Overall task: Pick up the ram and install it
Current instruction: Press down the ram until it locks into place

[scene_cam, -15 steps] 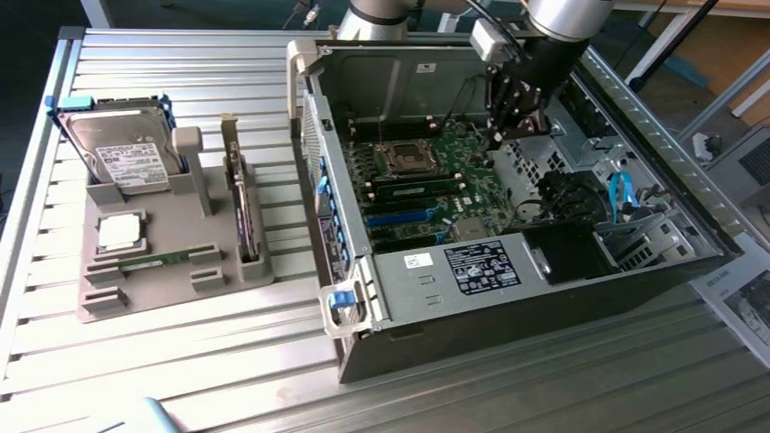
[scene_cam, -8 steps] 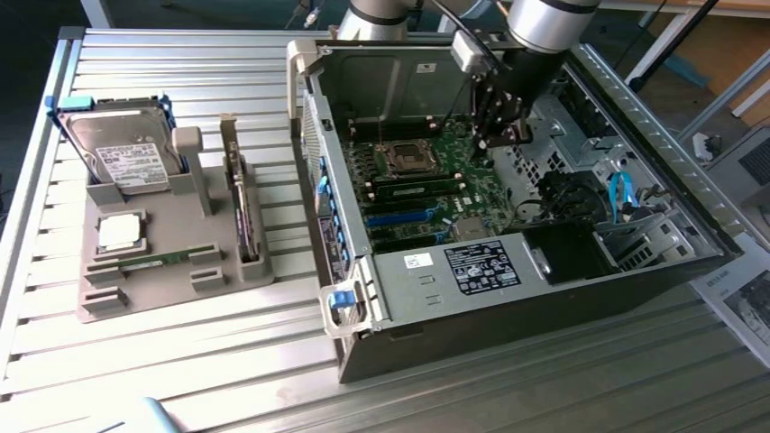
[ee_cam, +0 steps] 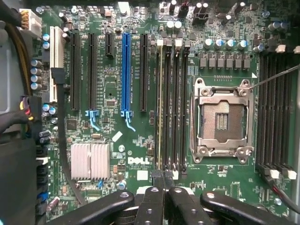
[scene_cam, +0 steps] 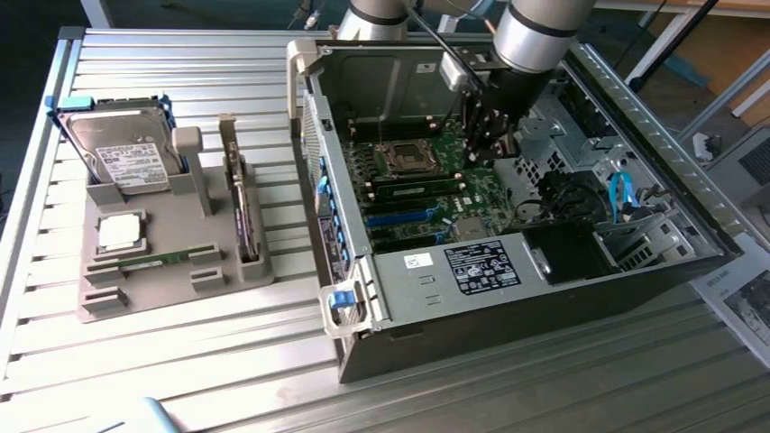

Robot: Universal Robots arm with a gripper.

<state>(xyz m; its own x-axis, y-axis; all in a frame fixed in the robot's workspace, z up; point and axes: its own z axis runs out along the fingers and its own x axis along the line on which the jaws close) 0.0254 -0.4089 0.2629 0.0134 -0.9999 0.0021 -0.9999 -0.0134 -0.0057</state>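
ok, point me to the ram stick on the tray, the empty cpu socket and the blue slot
ram stick (scene_cam: pixel 154 261): exterior view, middle of the green board lying on the grey tray.
CPU socket (ee_cam: pixel 222 121): wrist view, bare contact field inside the metal frame.
blue slot (ee_cam: pixel 126 70): wrist view, mid-length of the long blue connector.

An open black metal computer case (scene_cam: pixel 565 271) lay on the slatted metal table (scene_cam: pixel 180 361), with the green motherboard (scene_cam: pixel 439 180) inside. At the exterior view's left stood a grey plastic parts tray (scene_cam: pixel 151 289) carrying a silver hard drive (scene_cam: pixel 126 162), a square silver processor chip (scene_cam: pixel 121 232) and a thin green ram stick (scene_cam: pixel 157 262).
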